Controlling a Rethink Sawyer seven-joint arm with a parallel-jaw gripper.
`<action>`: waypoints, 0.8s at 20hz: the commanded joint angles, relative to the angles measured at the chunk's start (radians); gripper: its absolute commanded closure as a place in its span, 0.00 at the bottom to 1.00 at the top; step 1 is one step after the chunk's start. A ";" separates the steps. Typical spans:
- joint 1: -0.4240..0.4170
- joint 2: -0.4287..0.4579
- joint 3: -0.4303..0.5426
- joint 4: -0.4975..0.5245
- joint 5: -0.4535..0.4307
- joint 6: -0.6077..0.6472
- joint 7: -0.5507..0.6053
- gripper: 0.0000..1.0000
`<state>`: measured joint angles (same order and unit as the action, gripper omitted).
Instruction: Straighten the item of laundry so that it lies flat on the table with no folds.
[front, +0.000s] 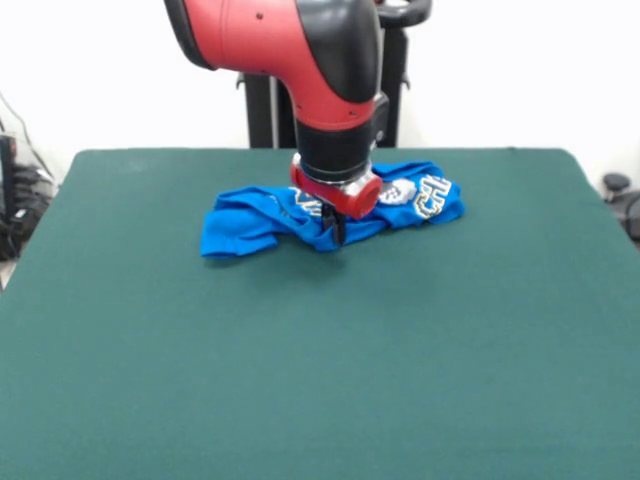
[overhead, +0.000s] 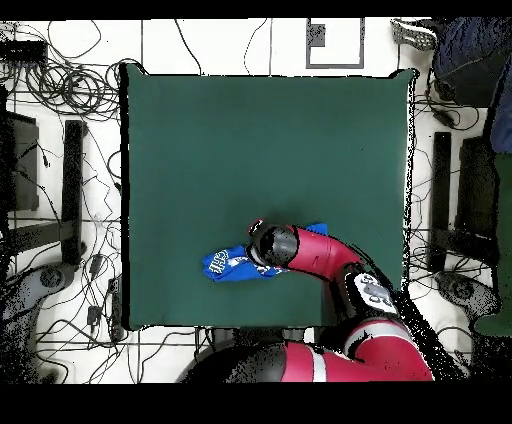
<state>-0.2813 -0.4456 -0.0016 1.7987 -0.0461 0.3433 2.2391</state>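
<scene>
The red and black arm's gripper (front: 338, 228) is pressing down into the crumpled bright blue printed T-shirt (front: 250, 222) bunched near the dark green felt table's (front: 320, 380) far edge, seemingly mid-grasp though its closure is hidden, so the next move is probably pulling a fold outward

Gripper (front: 337, 228): only dark tips show under the red wrist collar in the front view; finger spacing unreadable. Overhead, the arm's end covers it entirely.

T-shirt (front: 330, 215): bunched; middle section hidden behind the wrist in the front view. Overhead, the arm (overhead: 315, 255) covers most of the T-shirt (overhead: 228, 265); only its left end and a sliver above the arm show. White lettering partly folded under, not legible in full. Sleeves and collar cannot be told apart.

Table (front: 320, 380): near edge cut off by the front frame.
</scene>
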 joint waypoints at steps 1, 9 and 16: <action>0.037 0.016 0.007 -0.061 0.007 0.012 0.092 1.00; 0.109 -0.021 -0.046 -0.100 0.013 0.028 0.126 1.00; 0.151 -0.038 -0.081 -0.191 0.049 0.140 0.125 1.00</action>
<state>-0.1782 -0.4509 -0.0736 1.7450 -0.0463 0.3554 2.2391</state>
